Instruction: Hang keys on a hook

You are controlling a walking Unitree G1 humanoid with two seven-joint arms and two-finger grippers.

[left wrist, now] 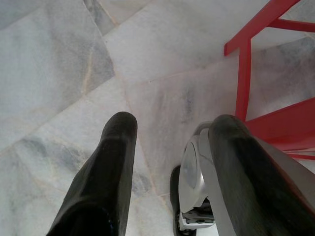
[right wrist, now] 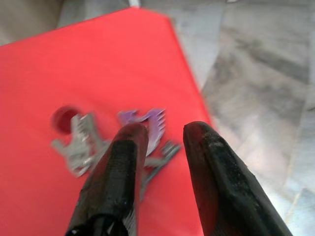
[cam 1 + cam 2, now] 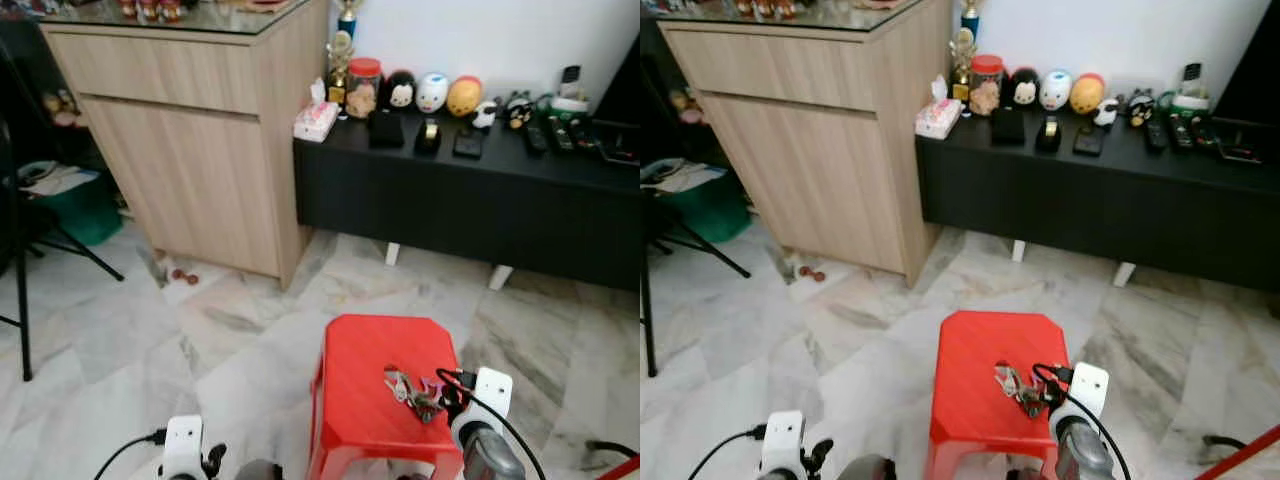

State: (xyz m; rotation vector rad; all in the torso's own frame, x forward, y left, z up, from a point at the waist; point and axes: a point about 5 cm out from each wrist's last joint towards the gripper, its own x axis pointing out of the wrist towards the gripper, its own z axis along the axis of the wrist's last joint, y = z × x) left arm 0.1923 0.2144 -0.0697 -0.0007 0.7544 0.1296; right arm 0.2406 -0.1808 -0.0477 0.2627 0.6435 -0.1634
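A bunch of keys (image 3: 408,388), silver with one purple key (image 2: 153,121), lies on the top of a red plastic stool (image 3: 360,390), close to the small hole in the seat. My right gripper (image 2: 165,130) hovers just above the keys at the stool's right edge. It is open, and one of its fingers (image 2: 123,152) covers part of the bunch. Nothing is held between the fingers. My left gripper (image 1: 172,123) hangs open over the marble floor to the left of the stool.
A tall wooden cabinet (image 3: 200,130) stands at the back left. Beside it a low black bench (image 3: 470,190) carries jars, figurines and remotes. A black chair leg (image 3: 20,300) and a green bin (image 3: 75,205) are on the left. Marble floor surrounds the stool.
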